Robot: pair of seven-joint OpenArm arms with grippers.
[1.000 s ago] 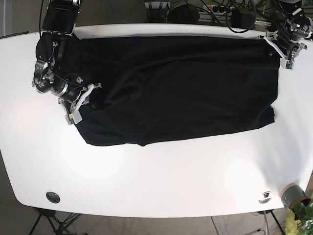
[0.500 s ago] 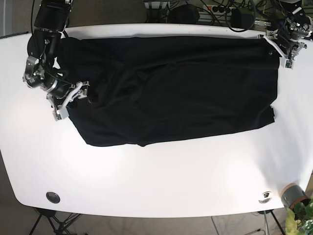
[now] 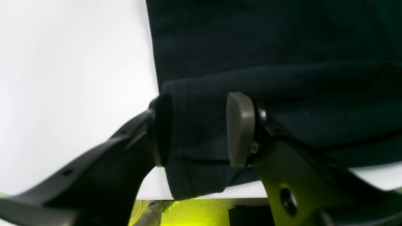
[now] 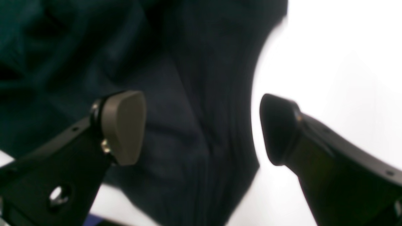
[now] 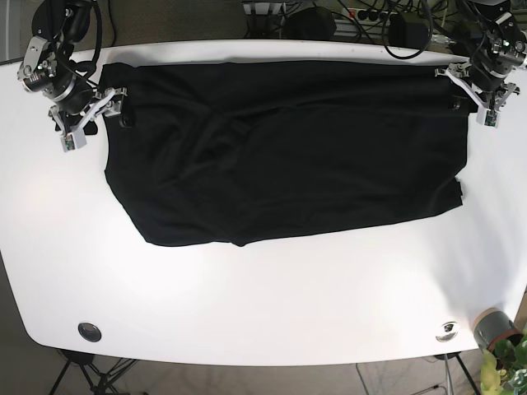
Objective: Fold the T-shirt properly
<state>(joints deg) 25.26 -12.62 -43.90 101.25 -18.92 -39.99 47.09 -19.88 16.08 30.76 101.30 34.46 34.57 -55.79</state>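
Observation:
A black T-shirt [image 5: 288, 148] lies spread across the far half of the white table [image 5: 263, 304]. My right gripper [image 5: 92, 113] is at the shirt's far-left corner. In the right wrist view it [image 4: 201, 128] is wide open, one pad over the cloth [image 4: 188, 62] and the other over bare table. My left gripper [image 5: 468, 89] is at the shirt's far-right corner. In the left wrist view it [image 3: 201, 128] straddles a folded hem of the shirt [image 3: 282, 47] near the table's edge, jaws partly apart with cloth between the pads.
A grey cup [image 5: 492, 327] and a plant stand by the near-right corner. Round fittings sit in the table at the near left [image 5: 89, 332] and near right [image 5: 447, 331]. Cables and devices [image 5: 329, 20] lie behind the far edge.
My right gripper has moved from the shirt's left middle up to its far-left corner, and the shirt's left side now lies flatter. The left gripper shifted only slightly.

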